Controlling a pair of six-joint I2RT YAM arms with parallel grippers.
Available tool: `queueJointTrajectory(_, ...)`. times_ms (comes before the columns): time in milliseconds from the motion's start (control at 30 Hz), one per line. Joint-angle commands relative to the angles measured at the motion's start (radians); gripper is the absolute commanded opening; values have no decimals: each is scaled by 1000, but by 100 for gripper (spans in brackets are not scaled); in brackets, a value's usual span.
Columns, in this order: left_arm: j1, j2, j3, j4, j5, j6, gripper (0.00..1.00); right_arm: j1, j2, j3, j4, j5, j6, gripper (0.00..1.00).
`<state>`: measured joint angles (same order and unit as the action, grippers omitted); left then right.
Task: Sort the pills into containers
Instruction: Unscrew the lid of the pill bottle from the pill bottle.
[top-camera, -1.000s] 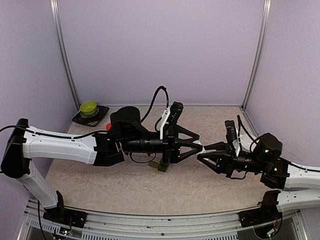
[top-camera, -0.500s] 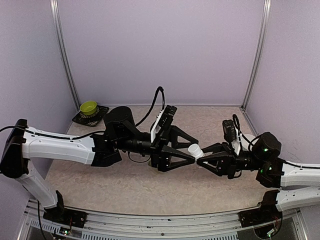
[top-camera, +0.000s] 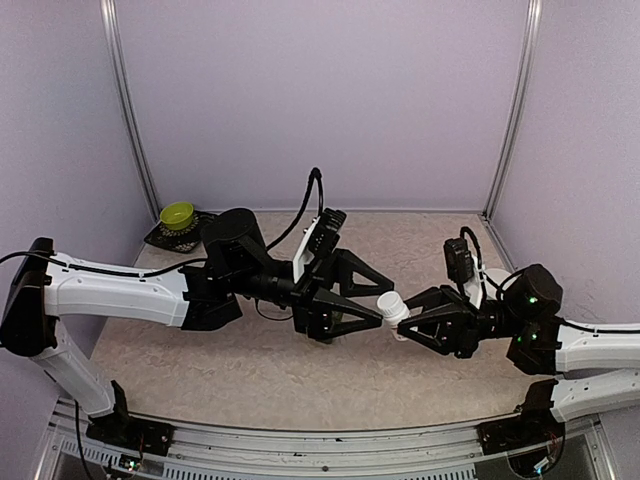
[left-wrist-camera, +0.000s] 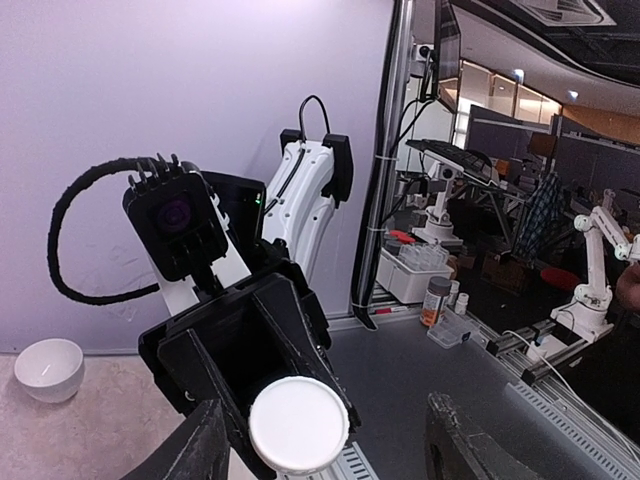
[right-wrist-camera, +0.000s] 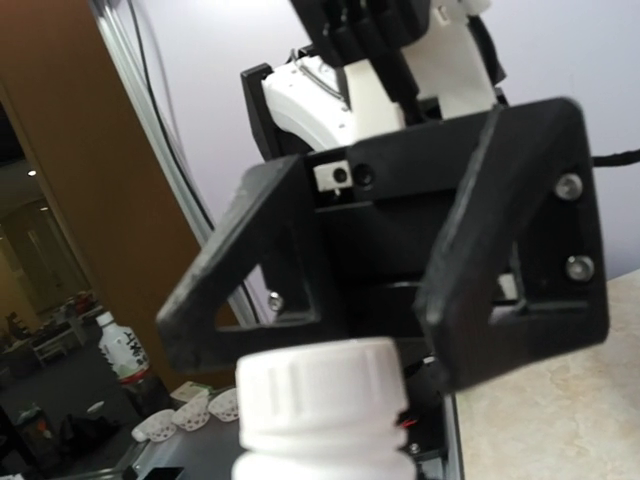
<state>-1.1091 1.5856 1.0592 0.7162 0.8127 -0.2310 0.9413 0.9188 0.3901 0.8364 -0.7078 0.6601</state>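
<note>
Pills do not show loose anywhere. My guess is that they sit inside the small white bottle (top-camera: 392, 304), which is held off the table (top-camera: 250, 370) between the two arms. The right gripper (top-camera: 404, 320) is clamped on the bottle's body, with the ribbed cap (right-wrist-camera: 320, 392) pointing away from it toward the left gripper (top-camera: 384, 308). That one stands wide, its fingers (left-wrist-camera: 455, 445) either side of the cap and clear of it in its own wrist view. The bottle looks like light, stiff plastic with a smooth body, so the ribbed rim of the cap seems the place to pinch. Once out, the pills would likely roll and scatter. I can see a green bowl at the back left and a white bowl; other containers may lie hidden beneath the left gripper.
</note>
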Motion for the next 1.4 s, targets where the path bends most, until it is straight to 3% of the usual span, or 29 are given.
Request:
queueJointTrajectory(0, 4, -1, 21, -9, 17, 28, 63, -6, 7, 18, 55, -27, 28, 0)
queueJointTrajectory(433, -17, 0, 61, -145, -62, 126, 54, -5, 29, 28, 49, -18, 33, 0)
queueJointTrajectory(767, -20, -26, 35, -109, -120, 126, 39, -5, 34, 33, 22, -5, 15, 0)
queueJointTrajectory(933, -31, -29, 16, -78, -179, 76, 31, -5, 11, 48, -95, 44, -64, 0)
queueJointTrajectory(1367, -101, 8, 17, -109, -409, -84, 21, -5, -147, 71, -387, 347, -288, 0)
